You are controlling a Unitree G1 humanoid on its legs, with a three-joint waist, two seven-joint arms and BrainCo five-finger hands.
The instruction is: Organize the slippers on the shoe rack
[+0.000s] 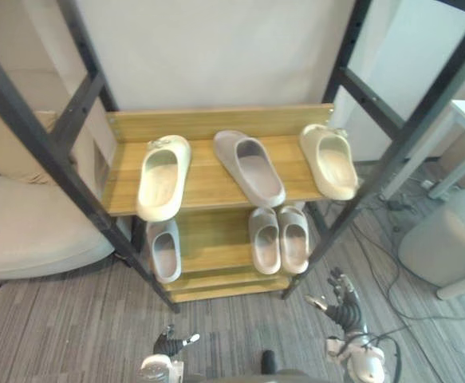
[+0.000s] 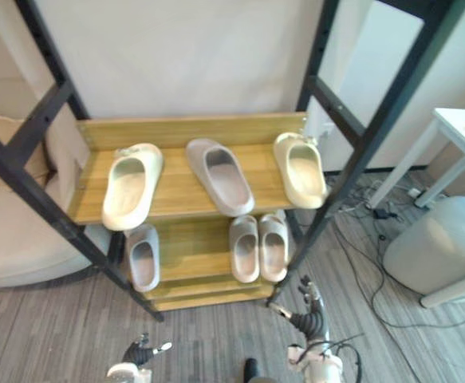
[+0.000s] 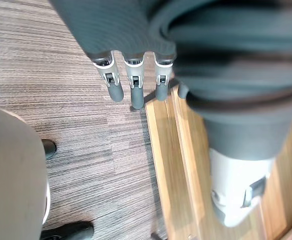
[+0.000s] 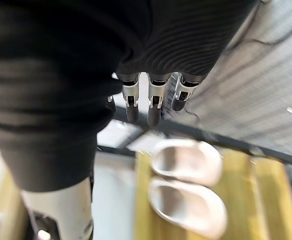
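A black-framed shoe rack (image 1: 208,187) with wooden shelves stands before me. On the upper shelf lie a cream slipper (image 1: 163,175) at the left, a grey slipper (image 1: 249,166) in the middle and a cream slipper (image 1: 329,160) at the right. On the lower shelf a single grey slipper (image 1: 164,249) lies at the left and a grey pair (image 1: 280,238) at the right, the pair (image 4: 186,185) also in the right wrist view. My left hand (image 1: 171,344) hangs low over the carpet, open and empty. My right hand (image 1: 340,302) is open near the rack's right front leg.
A beige armchair (image 1: 25,223) stands left of the rack. A grey pouf (image 1: 447,239) and a white table leg (image 1: 423,155) are at the right, with cables on the carpet. A dark chair foot (image 3: 48,147) rests on the floor.
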